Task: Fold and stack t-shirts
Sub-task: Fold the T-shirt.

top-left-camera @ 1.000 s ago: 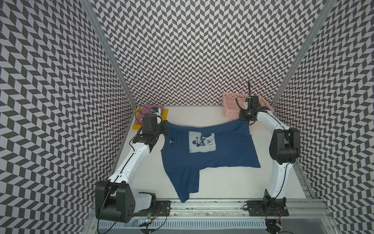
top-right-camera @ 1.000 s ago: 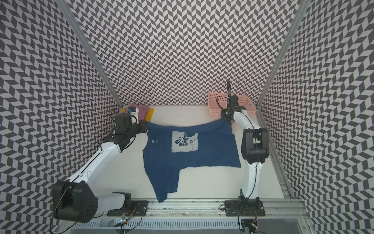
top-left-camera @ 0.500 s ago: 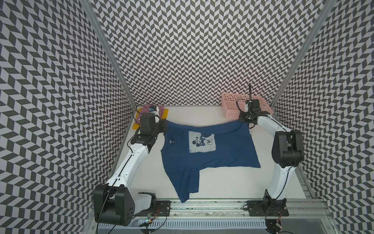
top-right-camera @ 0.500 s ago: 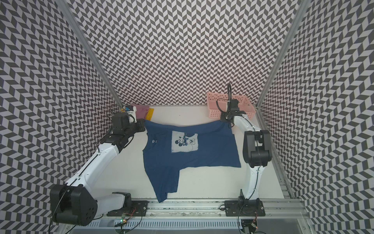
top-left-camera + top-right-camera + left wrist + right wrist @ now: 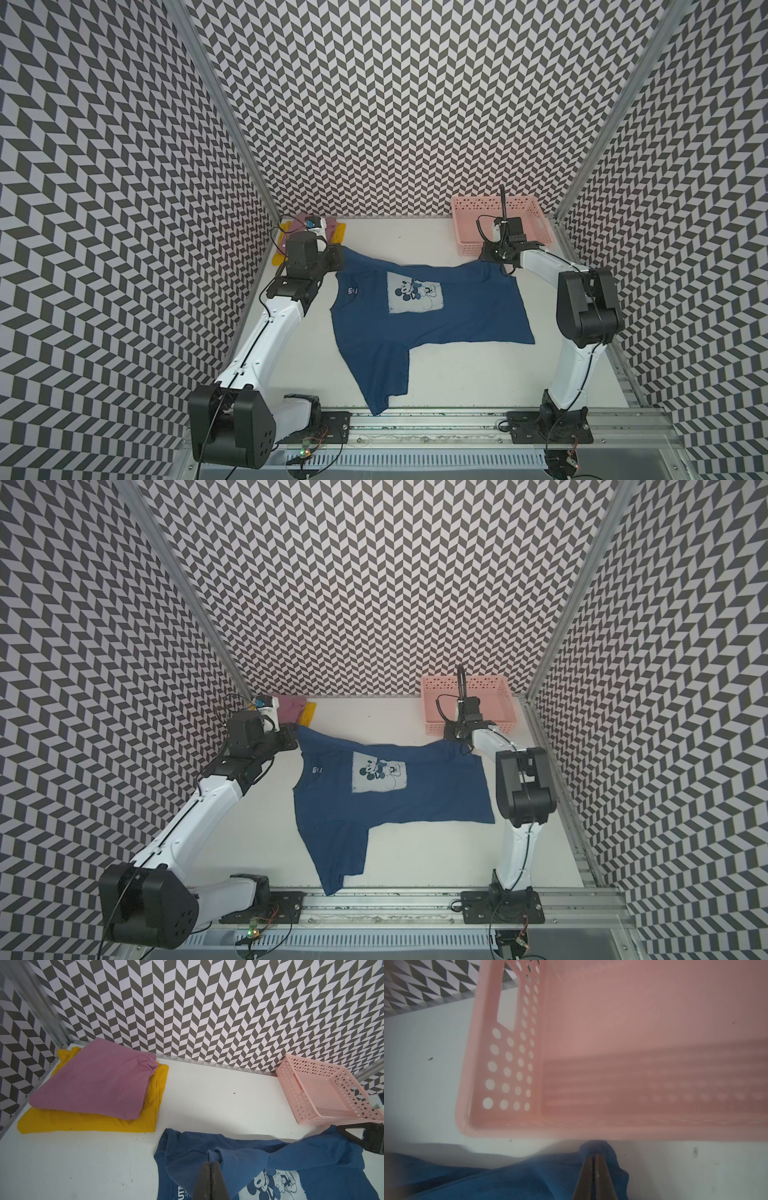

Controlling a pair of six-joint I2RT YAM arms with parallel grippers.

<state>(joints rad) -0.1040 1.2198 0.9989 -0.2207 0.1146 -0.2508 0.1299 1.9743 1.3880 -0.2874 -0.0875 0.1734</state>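
Navy t-shirt (image 5: 432, 316), spread on desk (image 5: 457, 374): left fingers (image 5: 205, 1184), right fingers (image 5: 586, 1176) each pinching its far edge (wrist views only); mauve-pink t-shirt (image 5: 93, 1080) atop yellow t-shirt (image 5: 83, 1124), 11 o'clock

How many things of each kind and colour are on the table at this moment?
navy blue t-shirt: 1
mauve-pink t-shirt: 1
yellow t-shirt: 1
pink basket: 1
Total: 4 (3 t-shirts, 1 basket)

Left gripper (image 5: 337, 261) and right gripper (image 5: 487, 257) grip far corners of navy t-shirt (image 5: 436, 320).
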